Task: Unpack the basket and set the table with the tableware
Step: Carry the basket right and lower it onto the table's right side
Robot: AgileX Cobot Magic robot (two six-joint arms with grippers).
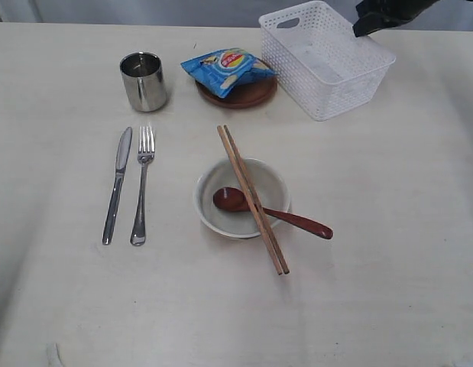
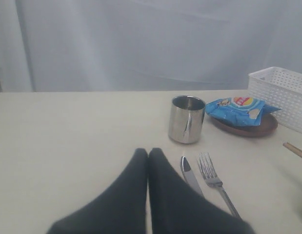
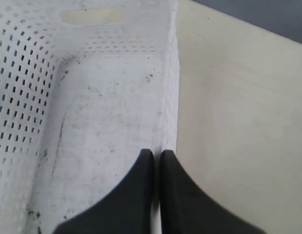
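Note:
The white perforated basket point(image 1: 328, 57) stands empty at the back right. My right gripper point(image 3: 156, 155) is shut on its side wall point(image 3: 170, 73), one finger inside and one outside; in the exterior view it shows at the middle of the basket's right side rim. On the table point(image 1: 389, 229) lie the knife point(image 1: 117, 183) and fork point(image 1: 142, 183), side by side. The bowl point(image 1: 221, 218) holds the spoon point(image 1: 297, 220), with both chopsticks point(image 1: 251, 199) laid across it. The steel cup point(image 1: 144, 80) stands behind the cutlery. My left gripper point(image 2: 148, 152) is shut and empty, hovering at the near edge of the table.
A blue chip bag point(image 1: 228, 69) lies on the brown plate point(image 1: 247, 95) between cup and basket. A pale curtain hangs behind the table. The left arm does not show in the exterior view.

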